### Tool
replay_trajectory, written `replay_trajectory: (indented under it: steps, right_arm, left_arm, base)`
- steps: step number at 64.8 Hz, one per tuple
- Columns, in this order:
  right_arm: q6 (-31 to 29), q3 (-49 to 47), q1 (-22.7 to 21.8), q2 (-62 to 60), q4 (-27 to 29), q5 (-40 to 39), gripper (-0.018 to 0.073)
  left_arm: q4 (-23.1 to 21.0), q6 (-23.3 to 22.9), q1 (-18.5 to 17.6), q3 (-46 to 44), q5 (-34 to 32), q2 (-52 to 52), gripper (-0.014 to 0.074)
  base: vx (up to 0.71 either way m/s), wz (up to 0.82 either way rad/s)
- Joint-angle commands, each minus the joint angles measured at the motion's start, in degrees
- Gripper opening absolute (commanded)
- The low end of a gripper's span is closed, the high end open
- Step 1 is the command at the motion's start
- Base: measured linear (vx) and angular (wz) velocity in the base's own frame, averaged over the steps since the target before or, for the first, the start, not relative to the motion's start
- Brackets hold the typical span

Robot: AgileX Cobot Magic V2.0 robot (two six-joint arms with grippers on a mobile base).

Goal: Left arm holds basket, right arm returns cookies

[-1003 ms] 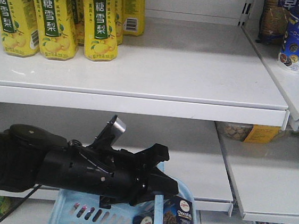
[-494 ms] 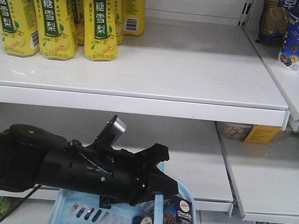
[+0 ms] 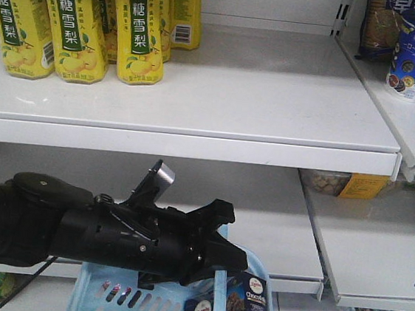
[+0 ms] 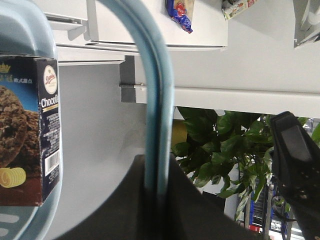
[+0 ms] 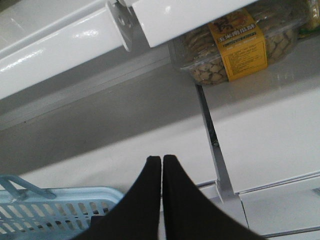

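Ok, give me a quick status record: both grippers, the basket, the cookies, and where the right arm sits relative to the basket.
left gripper: shut on the handle of the basket
basket: held in front of the lower shelf
cookies: inside the basket, against its rim, not gripped
right gripper: fingers pressed together, nothing between them
right gripper position: outside the basket, beside its corner, pointing at the shelving
task status: cookies not yet picked up
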Motion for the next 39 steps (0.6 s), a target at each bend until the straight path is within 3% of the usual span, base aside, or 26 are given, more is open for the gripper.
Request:
replay_trajectory:
  steps: [1, 15, 26, 39]
  right_arm:
    - [-0.3, -2.1, 0.0, 1.5, 1.2, -3.6, -0.0008]
    - [-0.3, -2.1, 0.0, 3.5, 2.4, -1.4, 0.0039]
    - [-0.3, -2.1, 0.3, 5.3, 4.2, -1.5, 0.0174]
    - [-0.3, -2.1, 8.8, 9.1, 5.8, -1.3, 0.0372]
  left_arm:
    - [-3.2, -0.1, -0.1, -1.6, 2.7, -2.4, -0.0006]
    - [-3.2, -0.1, -0.1, -1.6, 2.7, -2.4, -0.0006]
    - [-3.2, -0.1, -0.1, -1.6, 2.7, -2.4, -0.0006]
    - [-3.2, -0.1, -0.1, -1.6, 2.7, -2.4, -0.0006]
  base:
    - [0.0, 0.0]
    - [0.0, 0.0]
    - [0.0, 0.0]
    - [0.0, 0.0]
